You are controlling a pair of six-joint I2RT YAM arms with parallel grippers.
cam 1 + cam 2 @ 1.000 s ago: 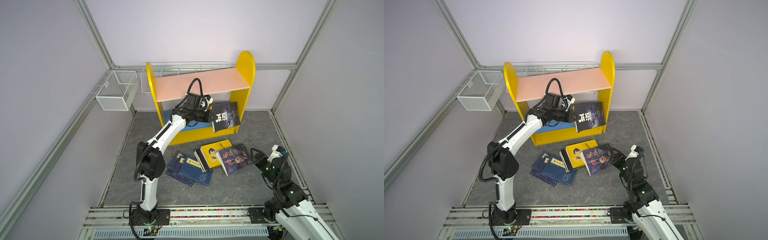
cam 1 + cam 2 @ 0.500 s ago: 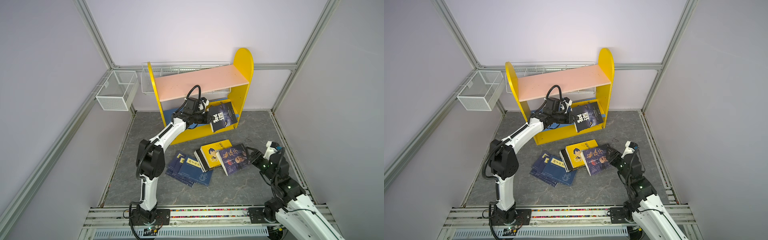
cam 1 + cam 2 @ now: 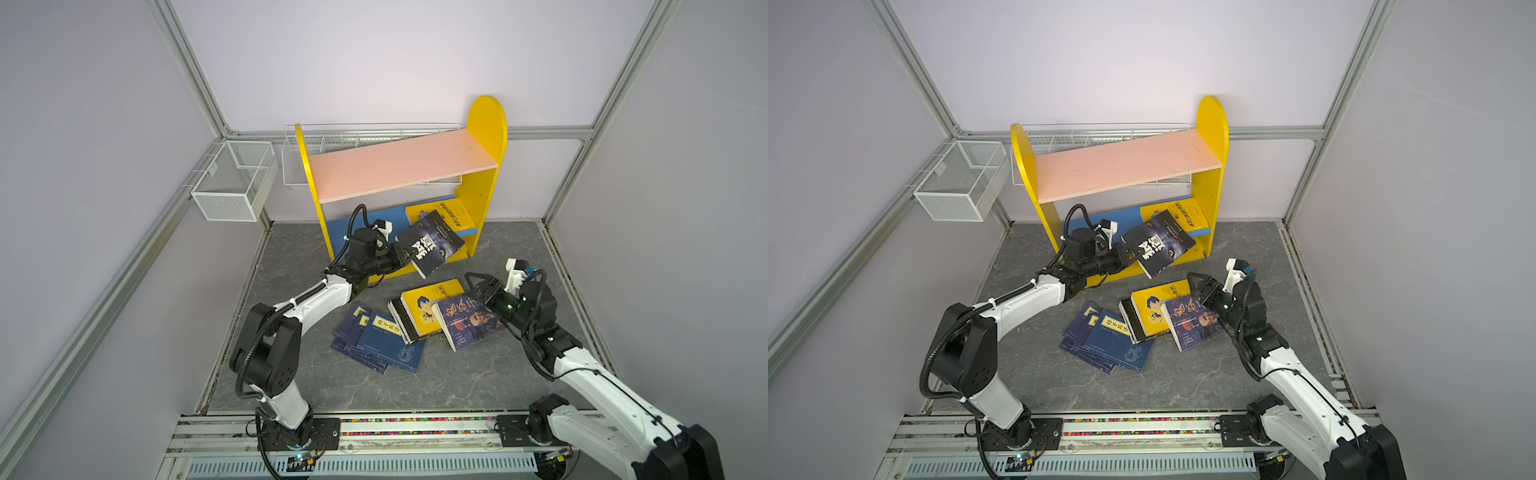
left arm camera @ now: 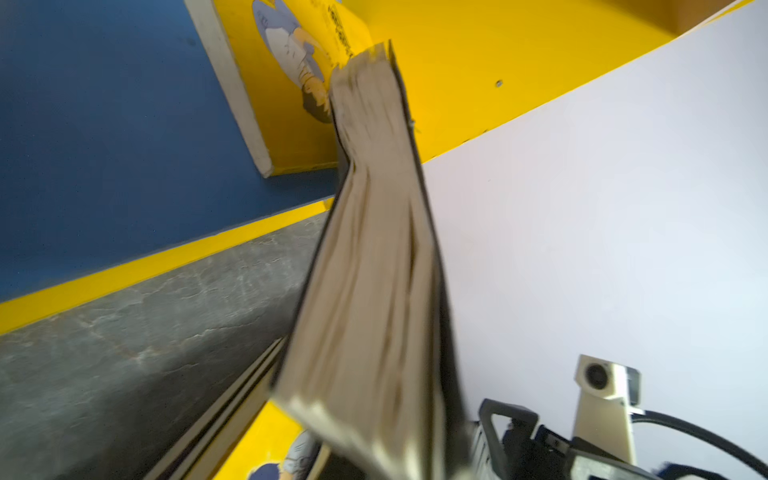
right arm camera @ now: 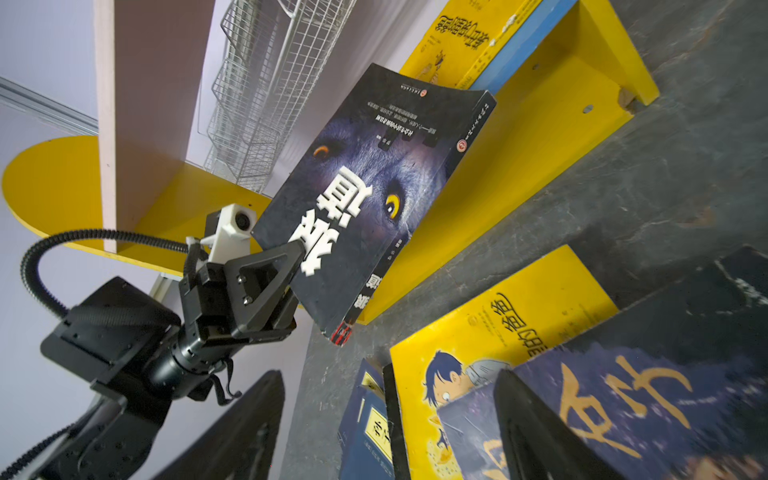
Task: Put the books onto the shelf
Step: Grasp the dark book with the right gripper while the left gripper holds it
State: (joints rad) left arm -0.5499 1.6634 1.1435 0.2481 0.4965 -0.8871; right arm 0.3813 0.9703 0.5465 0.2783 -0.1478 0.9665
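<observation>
Right wrist: left pincer [image 5: 297, 266] clamps dark book [image 5: 374, 187] near shelf [image 5: 540, 124] edge; right pincer [image 5: 390, 374] wide.

Dark book [image 3: 430, 245] tilted before yellow shelf [image 3: 487, 124], other books [image 3: 419, 316] overlapping

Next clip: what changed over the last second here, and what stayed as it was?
The left gripper, still clamped on the black book with white characters, swung it lower and leftward in both top views, tilting it before the yellow wooden shelf. The right gripper reached toward the black book, high above the dark purple book on the grey surface and opened wider. The thin navy books and yellow cartoon-covered book beside it stayed put.
</observation>
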